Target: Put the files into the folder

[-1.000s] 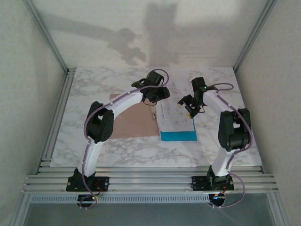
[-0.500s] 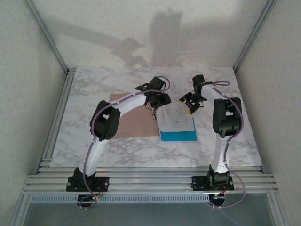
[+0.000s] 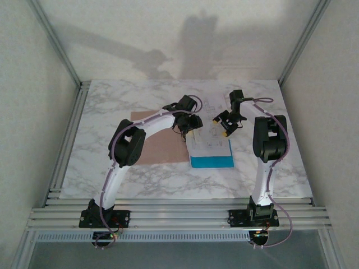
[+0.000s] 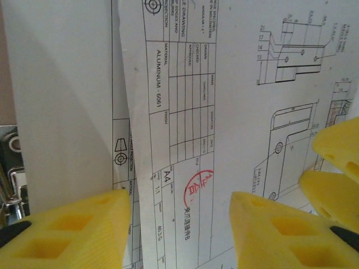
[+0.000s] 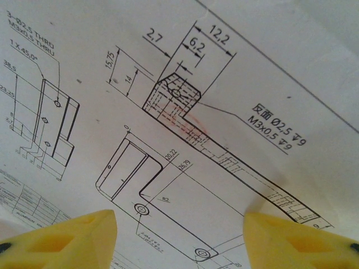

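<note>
Ok so the files (image 3: 210, 141) lie just right of the folder (image 3: 160, 144), with their long axis running away from the robot and the blue sheet (image 3: 212, 162) poking out at the near end. The left gripper (image 3: 185, 128) hovers over their folder-side edge, so it's nearer. The right gripper (image 3: 221, 127) is over the side away from the folder. Both arms arch forward, wrists tipped down, fingers spread with nothing pinched.

White files (image 3: 210, 137) with black drawings and a blue sheet (image 3: 212, 162), pinkish-brown folder (image 3: 162, 149), grey-veined marble table (image 3: 112, 101).
</note>
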`<state>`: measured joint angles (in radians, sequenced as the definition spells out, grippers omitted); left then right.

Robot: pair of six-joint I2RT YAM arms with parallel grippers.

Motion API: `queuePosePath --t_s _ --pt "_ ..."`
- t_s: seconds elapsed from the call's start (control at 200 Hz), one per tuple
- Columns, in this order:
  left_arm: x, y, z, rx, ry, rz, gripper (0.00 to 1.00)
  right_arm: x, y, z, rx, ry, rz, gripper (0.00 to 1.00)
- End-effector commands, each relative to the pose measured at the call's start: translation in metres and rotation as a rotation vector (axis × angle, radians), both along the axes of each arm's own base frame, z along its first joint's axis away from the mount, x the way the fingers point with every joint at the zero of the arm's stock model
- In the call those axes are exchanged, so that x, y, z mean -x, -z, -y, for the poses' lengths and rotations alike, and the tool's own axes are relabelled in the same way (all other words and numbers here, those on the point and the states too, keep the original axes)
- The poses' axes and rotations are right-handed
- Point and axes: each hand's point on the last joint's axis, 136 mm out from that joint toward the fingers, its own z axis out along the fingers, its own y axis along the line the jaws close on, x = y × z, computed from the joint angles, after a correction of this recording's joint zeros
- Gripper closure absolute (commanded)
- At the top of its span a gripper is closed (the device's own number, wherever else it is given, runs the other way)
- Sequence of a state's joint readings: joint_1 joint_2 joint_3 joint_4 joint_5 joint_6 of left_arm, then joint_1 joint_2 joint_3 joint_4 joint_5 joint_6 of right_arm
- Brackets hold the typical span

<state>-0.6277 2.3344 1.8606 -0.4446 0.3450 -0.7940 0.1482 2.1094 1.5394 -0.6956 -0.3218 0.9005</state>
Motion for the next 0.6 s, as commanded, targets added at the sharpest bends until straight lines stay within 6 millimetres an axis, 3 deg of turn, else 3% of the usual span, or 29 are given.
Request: queuePosePath --t_s 0.0,0.16,0.39,0.521,0.596 --pt "0.008 0.014 0.002 -0.012 0.011 -0.021 0.52 0.012 0.016 -0.002 -0.014 -0.009 -0.059 0.37" --pt "0.009 0.012 0.007 0.008 0.021 -0.015 0.59 0.011 0.01 -0.006 -0.038 -0.011 -0.048 0.37" --pt "0.008 0.005 0.009 0.022 0.025 0.001 0.75 0.01 0.002 -0.006 -0.042 -0.014 -0.033 0.36" --pt "0.006 -0.001 0.008 0.014 0.022 0.017 0.91 0.011 -0.003 -0.004 -0.031 -0.013 -0.023 0.36" --pt "0.005 -0.009 0.008 0.017 0.02 0.029 1.0 0.008 -0.018 -0.002 -0.018 -0.017 0.019 0.34"
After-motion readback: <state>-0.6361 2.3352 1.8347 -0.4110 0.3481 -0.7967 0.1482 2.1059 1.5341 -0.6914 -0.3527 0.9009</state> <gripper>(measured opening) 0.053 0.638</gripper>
